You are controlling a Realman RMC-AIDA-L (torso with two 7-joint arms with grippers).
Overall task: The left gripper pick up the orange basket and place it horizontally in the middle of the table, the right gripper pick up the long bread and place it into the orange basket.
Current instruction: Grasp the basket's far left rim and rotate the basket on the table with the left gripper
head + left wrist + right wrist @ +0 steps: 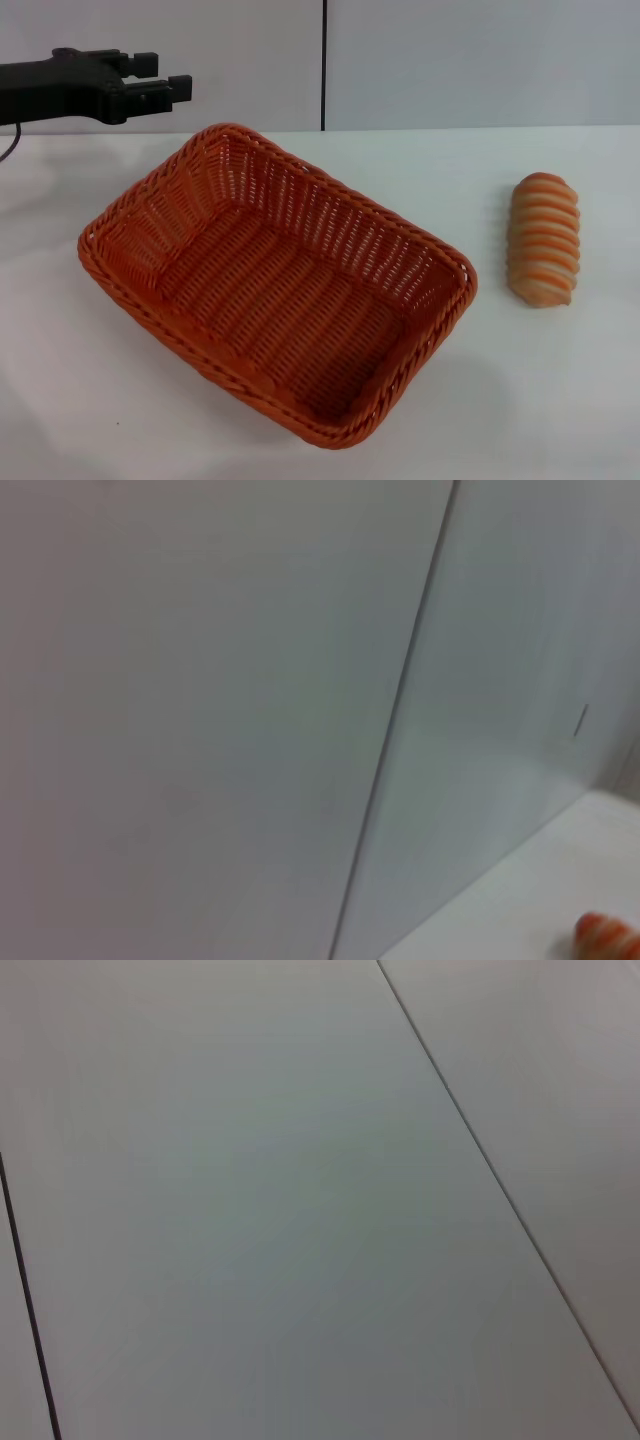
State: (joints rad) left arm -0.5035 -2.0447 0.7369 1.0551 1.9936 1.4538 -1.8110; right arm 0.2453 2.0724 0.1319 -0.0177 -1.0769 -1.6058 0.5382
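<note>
Two task items sat on the table (560, 400) in the head view: the orange basket (275, 285) and the long bread (543, 240). Basket lay left of centre, skewed diagonally w/ one corner toward the far wall and the opposite corner toward the near edge; upright, opening up, inside bare. Bread lay to the basket's right, apart from it w/ a strip of white tabletop between, its long axis running roughly near-to-far, spiral stripes facing up. The left gripper (182, 80) hung at the far left, above and behind the basket's far-left corner, not touching it, fingers pointing toward the robot's right. Jaws were released: the two black fingertips stood w/ a visible gap between them and gripped nothing. Arm behind it was dark, running off the left edge. Background was a pale wall (470, 60) w/ a dark vertical seam.

Left wrist view: mostly the pale wall panels (200, 700) w/ one dark seam running slantwise. A wedge of white table (520, 910) showed in one corner, and at the very edge a small striped end of the bread (608, 935). No fingers of that arm appeared.

Right wrist view: only pale panels (300, 1210) crossed by thin dark seams. The right gripper didn't show in any view, so can't tell its jaw state or where it was.
</note>
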